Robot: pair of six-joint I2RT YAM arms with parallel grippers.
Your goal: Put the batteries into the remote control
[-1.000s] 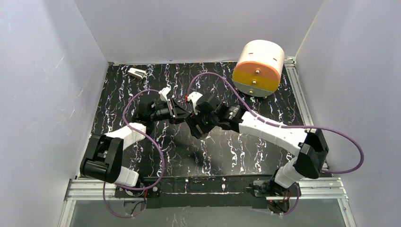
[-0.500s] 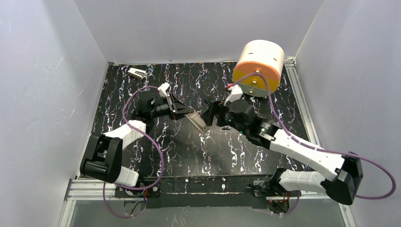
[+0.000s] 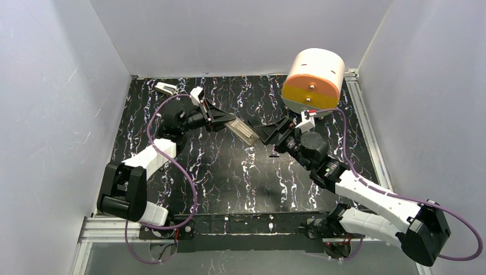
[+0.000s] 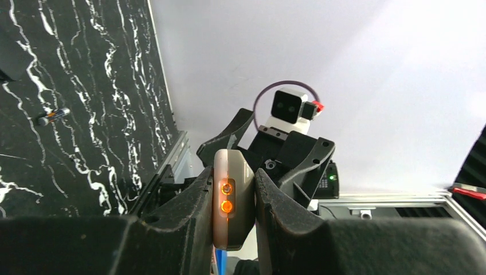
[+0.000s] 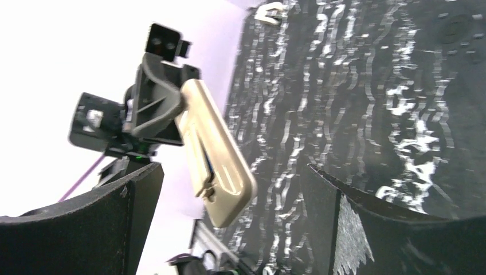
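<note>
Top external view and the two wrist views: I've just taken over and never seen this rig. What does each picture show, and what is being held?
These are two robot arms bolted at the near edge of a black marbled mat. The top view looks down from behind them, left arm on the left. Each wrist view looks out between that arm's own two fingers. The left gripper is shut on the remote control, lifted off the mat and pointing toward the right gripper, which is open and empty. One battery lies on the mat. An orange-and-cream drum and a small white-and-grey block sit at the far edge.
</note>
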